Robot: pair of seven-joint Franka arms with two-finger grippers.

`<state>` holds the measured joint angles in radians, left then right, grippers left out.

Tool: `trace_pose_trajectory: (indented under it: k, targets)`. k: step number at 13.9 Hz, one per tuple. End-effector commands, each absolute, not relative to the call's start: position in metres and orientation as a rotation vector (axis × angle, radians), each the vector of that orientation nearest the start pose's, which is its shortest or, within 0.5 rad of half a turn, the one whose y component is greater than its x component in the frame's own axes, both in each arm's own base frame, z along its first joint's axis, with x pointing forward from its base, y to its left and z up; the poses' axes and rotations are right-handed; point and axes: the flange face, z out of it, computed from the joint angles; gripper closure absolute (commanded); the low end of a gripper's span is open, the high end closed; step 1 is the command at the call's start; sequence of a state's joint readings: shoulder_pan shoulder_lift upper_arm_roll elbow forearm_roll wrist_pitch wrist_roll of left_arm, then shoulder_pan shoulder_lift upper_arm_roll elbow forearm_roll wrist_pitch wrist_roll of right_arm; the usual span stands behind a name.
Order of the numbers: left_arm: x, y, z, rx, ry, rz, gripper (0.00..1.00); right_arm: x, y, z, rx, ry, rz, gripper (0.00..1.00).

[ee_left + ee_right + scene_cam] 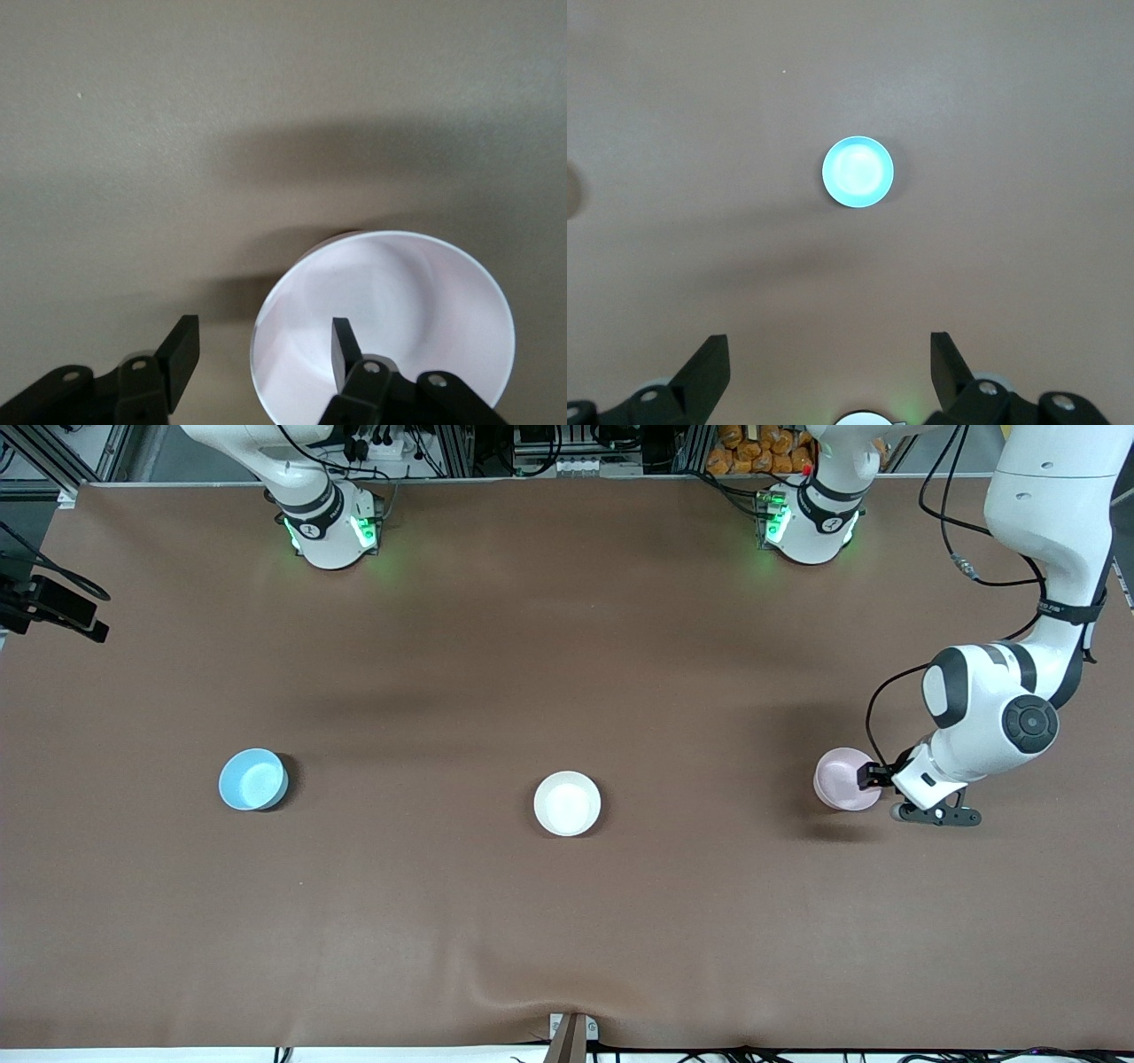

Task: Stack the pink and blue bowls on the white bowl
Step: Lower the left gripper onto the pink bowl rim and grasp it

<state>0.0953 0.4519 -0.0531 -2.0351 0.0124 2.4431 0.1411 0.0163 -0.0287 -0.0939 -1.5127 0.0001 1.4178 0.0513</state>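
Observation:
The pale pink bowl [843, 779] stands on the brown table toward the left arm's end. My left gripper [872, 777] is open at its rim: in the left wrist view [263, 336] one finger [340, 347] is inside the pink bowl [399, 301] and the other [182, 350] is outside it. The white bowl [567, 803] stands in the middle. The light blue bowl [252, 779] stands toward the right arm's end. My right gripper [828, 347] is open and empty high over the table, with the blue bowl [858, 172] small below it. It shows at the left edge of the front view.
The two arm bases [332, 527] [808, 522] stand along the table edge farthest from the front camera. My black right gripper [58, 602] sits at the right arm's end. A small clamp [571, 1035] is on the nearest edge.

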Motion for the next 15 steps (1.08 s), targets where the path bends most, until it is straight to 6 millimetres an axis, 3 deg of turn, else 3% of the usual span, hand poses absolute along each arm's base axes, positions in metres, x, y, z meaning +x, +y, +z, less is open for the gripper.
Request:
trace_pose_trajectory:
  k: [1, 5, 7, 9, 13, 15]
  targets:
    - [0.591, 0.026, 0.216, -3.143, 0.208, 0.048, 0.56, 0.526, -0.041, 0.656, -3.143, 0.208, 0.107, 0.00]
    - [0.592, 0.027, 0.218, -3.143, 0.206, 0.041, 0.97, 0.526, -0.042, 0.656, -3.143, 0.210, 0.107, 0.00]
    - [0.594, 0.024, 0.224, -3.154, 0.190, 0.037, 1.00, 0.526, -0.042, 0.657, -3.143, 0.210, 0.104, 0.00]
    - [0.600, 0.019, 0.244, -3.177, 0.153, 0.033, 1.00, 0.525, -0.046, 0.658, -3.142, 0.222, 0.102, 0.00]
    - [0.629, -0.035, 0.281, -3.269, 0.074, 0.019, 1.00, 0.528, -0.048, 0.661, -3.146, 0.228, 0.061, 0.00]
    - [0.644, -0.086, 0.285, -3.295, -0.013, -0.001, 1.00, 0.529, -0.051, 0.661, -3.148, 0.236, 0.056, 0.00]
